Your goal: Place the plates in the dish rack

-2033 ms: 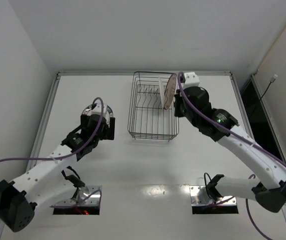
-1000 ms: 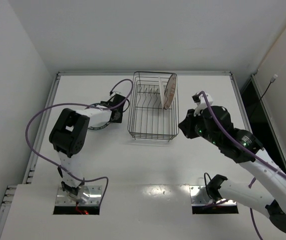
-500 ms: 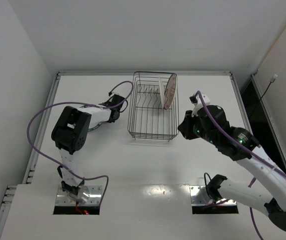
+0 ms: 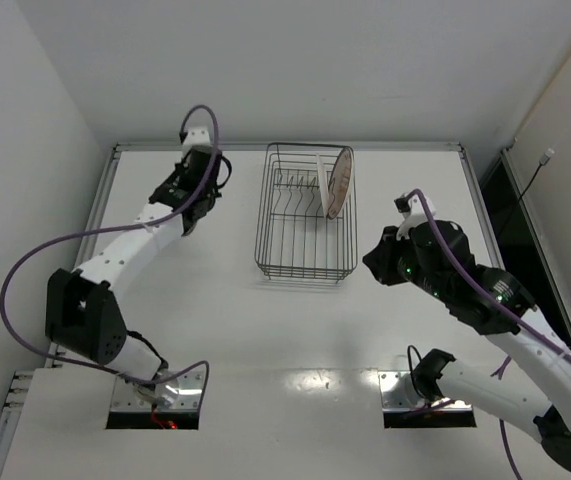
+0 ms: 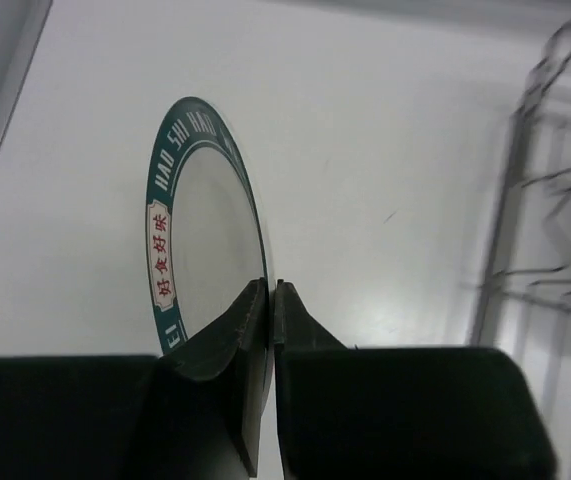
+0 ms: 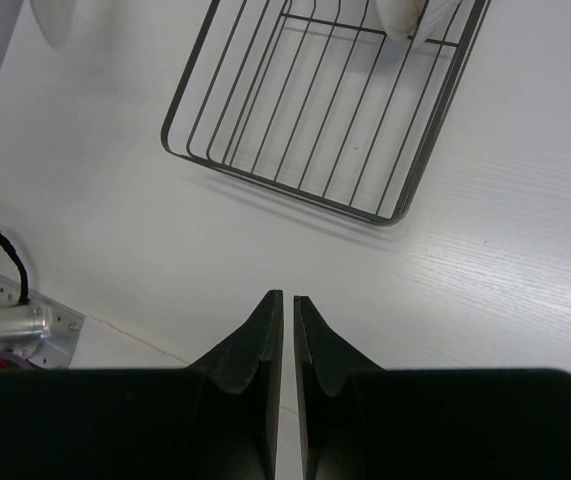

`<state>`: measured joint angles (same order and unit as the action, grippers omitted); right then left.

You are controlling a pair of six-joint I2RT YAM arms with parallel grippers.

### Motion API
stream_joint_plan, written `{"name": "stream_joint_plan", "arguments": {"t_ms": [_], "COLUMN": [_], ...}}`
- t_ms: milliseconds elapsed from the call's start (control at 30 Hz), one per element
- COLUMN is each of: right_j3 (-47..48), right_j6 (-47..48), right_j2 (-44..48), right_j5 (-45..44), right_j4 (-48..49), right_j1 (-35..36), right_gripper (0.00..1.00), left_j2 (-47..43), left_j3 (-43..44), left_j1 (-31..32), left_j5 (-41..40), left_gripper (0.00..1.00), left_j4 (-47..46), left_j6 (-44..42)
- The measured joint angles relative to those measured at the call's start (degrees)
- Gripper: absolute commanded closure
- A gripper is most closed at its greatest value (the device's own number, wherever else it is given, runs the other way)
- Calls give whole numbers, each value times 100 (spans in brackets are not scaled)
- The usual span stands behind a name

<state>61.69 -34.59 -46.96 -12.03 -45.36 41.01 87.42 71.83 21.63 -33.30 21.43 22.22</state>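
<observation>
Holding, left gripper: we find it clamped on the rim of the dark-rimmed plate, left of the dish rack.
Right gripper: closed together, empty, right of the rack.
Plate handling: we judge it stiff, slippery, breakable; hold the rim.

Beneath the jaws of the left gripper and stretching ahead of them: matte white flat tabletop, one small dark mark on it. Far to the left of those jaws, along the table's side: pale grey metal edge rail, plain white left wall just beyond. Below and ahead of the jaws of the right gripper: same white surface, fine grain, soft shadows only. Well beyond both pairs of jaws: plain white back wall, evenly lit. To the right of the right jaws: white right wall, narrow dark gap at its foot, thin black cable with white plug beside that gap. Behind the jaws, toward the table's near edge: bright patch of reflected light.
</observation>
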Motion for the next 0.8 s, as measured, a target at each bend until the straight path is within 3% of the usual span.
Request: {"name": "stream_joint_plan", "arguments": {"t_ms": [233,433,567,800], "right_j3": [-337,-463,-466,-457], "right_j6": [-129,-149,-149,-151], "right_j2": [247,262,306,466], "right_j5": [-81,-133,-155,-354], "right_j4": [-44,-94,-140,-400], "right_j1": [0,0,0,0], "right_gripper": [93,93,93,93], "left_j2": [-719,-841,-332,1421], "left_j3": [955,931,774,1281], "left_j1": [2,9,52,323], "left_j5": [968,2605,3633,4409], "left_gripper": [100,100,100,100], "left_j4": [-332,-1703,-3165,-3853], "left_j6": [323,1121,1814,2505]}}
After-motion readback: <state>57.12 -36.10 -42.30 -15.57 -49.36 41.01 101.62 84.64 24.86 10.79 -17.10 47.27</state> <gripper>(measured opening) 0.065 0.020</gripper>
